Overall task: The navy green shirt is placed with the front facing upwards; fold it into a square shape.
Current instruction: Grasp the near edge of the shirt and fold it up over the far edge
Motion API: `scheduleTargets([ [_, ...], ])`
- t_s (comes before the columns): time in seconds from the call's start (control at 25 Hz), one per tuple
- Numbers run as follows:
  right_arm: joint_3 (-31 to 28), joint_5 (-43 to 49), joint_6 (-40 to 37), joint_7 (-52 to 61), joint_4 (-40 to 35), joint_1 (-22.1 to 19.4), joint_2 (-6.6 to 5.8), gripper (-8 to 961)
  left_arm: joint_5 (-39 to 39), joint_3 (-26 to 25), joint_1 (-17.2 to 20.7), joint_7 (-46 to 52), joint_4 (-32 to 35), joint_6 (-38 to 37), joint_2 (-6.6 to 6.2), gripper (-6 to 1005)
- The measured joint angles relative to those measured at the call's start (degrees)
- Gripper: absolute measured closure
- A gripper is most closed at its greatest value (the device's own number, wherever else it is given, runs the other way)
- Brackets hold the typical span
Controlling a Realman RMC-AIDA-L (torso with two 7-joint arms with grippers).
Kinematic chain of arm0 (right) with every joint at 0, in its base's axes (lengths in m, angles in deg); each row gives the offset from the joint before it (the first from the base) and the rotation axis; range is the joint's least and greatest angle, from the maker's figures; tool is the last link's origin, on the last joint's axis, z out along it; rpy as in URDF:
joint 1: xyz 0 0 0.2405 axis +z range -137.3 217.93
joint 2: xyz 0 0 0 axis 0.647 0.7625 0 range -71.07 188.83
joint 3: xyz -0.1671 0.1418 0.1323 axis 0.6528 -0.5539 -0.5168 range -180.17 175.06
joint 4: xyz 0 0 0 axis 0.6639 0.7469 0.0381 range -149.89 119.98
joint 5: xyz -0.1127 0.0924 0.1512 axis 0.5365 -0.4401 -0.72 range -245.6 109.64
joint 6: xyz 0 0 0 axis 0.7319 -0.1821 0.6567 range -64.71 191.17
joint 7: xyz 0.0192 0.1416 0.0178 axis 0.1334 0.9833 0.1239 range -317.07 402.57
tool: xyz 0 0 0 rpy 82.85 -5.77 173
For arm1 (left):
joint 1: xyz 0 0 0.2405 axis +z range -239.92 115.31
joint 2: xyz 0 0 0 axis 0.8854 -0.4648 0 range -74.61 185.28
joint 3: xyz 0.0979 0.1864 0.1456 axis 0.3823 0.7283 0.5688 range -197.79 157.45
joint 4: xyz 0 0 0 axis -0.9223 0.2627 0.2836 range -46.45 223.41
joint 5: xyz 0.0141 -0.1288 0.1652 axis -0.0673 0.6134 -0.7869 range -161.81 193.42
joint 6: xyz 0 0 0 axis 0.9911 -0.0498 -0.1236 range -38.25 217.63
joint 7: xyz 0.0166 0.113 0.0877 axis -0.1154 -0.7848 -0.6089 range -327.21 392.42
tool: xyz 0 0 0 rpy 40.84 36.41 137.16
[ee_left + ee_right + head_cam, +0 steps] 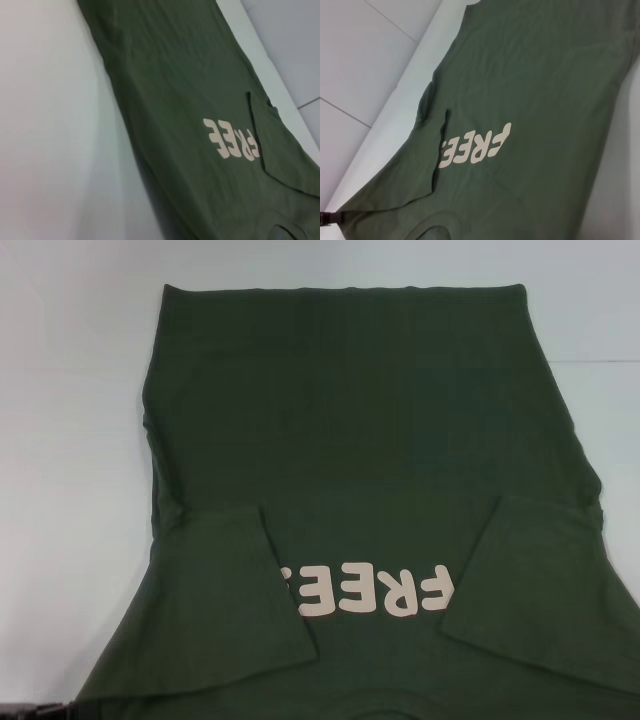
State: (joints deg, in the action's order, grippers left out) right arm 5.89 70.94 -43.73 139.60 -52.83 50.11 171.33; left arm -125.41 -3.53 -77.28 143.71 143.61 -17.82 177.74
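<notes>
The navy green shirt (pixel 350 420) lies flat on the white table, front up, with its hem at the far side and its collar (pixel 370 710) at the near edge. Cream letters "FREE" (pixel 370 590) show on the chest. Both sleeves are folded inward: one flap (pixel 220 590) on the left, one (pixel 540 590) on the right, each covering an end of the lettering. The left wrist view shows the shirt (pixel 190 75) and its letters (pixel 231 142) from the side, as does the right wrist view (pixel 545 75). The left gripper shows in the head view and the right wrist view.
Bare white table (pixel 70 440) lies to the left, right and beyond the hem. The left gripper is at the near left corner, also seen as a black object (pixel 330 218) in the right wrist view. Grey floor tiles (pixel 360 50) lie past the table edge.
</notes>
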Motion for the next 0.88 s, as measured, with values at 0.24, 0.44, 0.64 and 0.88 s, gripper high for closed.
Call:
scheduleTargets([
  [0.24, -2.5, -0.7, -0.1, 1.0, 0.0, 4.1, -0.51, 909, 0.7, -0.1, -6.1, 1.5, -2.4, 1.2, -1.45, 969],
  [0.44, -4.4, -2.7, 3.1, 2.5, 0.0, 10.2, -0.92, 908, 1.3, -0.7, -15.3, 2.8, -8.6, 7.0, -3.72, 970],
  [0.64, -4.3, -7.4, 9.9, 3.0, 0.4, 15.4, -1.04, 908, 3.8, -0.7, -23.7, 2.9, -14.6, 16.4, -5.71, 970],
  [0.88, -3.2, -9.2, 22.1, 1.8, 3.9, 22.2, -1.34, 908, 8.9, -0.5, -29.1, 2.8, -18.4, 31.7, -6.24, 970],
])
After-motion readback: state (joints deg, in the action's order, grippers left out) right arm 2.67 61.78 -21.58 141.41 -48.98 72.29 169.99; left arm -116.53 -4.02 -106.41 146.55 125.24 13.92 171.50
